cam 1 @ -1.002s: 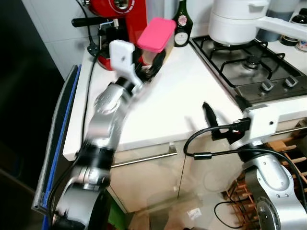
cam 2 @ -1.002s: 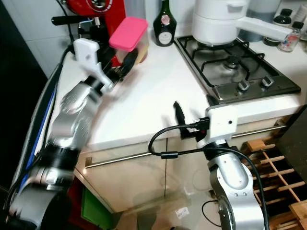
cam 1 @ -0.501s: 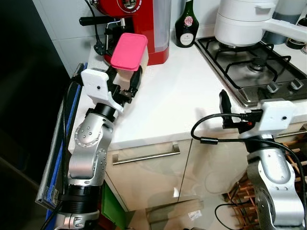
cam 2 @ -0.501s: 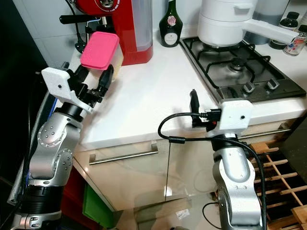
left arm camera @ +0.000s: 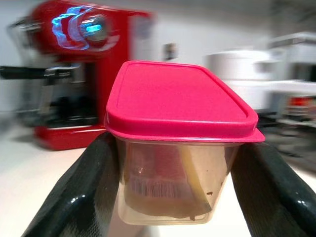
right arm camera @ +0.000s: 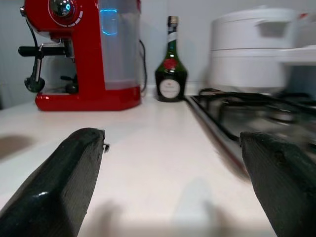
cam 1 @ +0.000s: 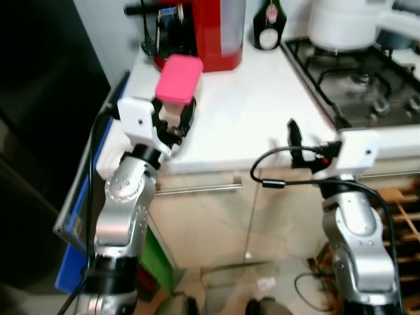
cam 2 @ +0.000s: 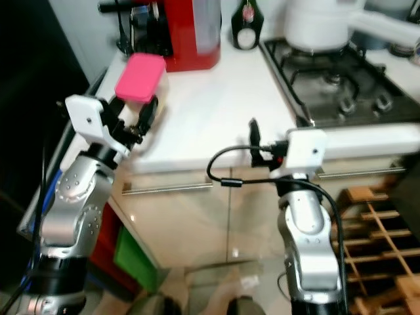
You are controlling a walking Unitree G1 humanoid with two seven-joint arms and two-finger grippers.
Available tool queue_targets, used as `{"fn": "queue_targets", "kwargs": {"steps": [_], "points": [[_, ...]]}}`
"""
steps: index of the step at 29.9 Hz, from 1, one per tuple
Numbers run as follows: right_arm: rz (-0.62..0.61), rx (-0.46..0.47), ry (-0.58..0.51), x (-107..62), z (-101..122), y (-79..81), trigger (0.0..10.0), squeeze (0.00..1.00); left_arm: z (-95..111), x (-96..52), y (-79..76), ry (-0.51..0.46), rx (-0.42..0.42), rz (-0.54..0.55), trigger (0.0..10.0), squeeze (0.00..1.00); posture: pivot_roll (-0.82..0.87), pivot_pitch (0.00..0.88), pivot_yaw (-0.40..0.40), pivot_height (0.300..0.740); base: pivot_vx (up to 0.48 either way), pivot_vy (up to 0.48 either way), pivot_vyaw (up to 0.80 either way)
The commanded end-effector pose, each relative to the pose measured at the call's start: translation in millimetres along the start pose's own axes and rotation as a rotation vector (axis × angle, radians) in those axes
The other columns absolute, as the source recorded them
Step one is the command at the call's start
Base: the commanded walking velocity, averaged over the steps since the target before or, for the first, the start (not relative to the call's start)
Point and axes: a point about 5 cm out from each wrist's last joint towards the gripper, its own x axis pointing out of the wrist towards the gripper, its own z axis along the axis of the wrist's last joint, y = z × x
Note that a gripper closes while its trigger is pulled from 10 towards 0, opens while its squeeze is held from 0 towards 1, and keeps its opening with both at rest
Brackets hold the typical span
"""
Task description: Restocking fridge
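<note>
container, a clear plastic tub with pink lid (left arm camera: 180, 143), now clear of the white counter (cam 1: 262, 98), clamped in left gripper (cam 1: 172, 126); right gripper (right arm camera: 173, 187) spread, empty; fridge next.

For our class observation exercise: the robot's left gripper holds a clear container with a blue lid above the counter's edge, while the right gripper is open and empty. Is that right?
Not quite: the lid is pink, not blue, as the left wrist view shows. The rest stands: the left gripper holds the clear container above the counter edge, and the right gripper is open and empty.
</note>
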Motion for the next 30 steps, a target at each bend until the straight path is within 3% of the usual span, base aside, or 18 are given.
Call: {"fn": "queue_targets", "kwargs": {"steps": [1,10,30], "points": [[0.020,0.002,0.000,-1.3,-1,5.7,10.0,0.00,-1,1.1,2.7,0.014,0.005,0.004,0.0,0.00,-0.11,0.000,0.080,0.740,-0.322,-0.356,0.00],[-0.020,0.000,0.010,-0.6,-4,-4.8,10.0,0.00,-4,1.0,6.2,0.033,-0.009,0.021,0.0,0.00,-0.12,0.000,0.084,0.740,-0.287,-0.384,0.00],[-0.018,-0.002,0.030,-2.3,-9,-5.7,10.0,0.00,-9,-1.7,1.9,0.038,-0.021,-0.004,0.0,0.00,-0.12,0.000,0.085,0.740,-0.251,-0.381,0.00]]}}
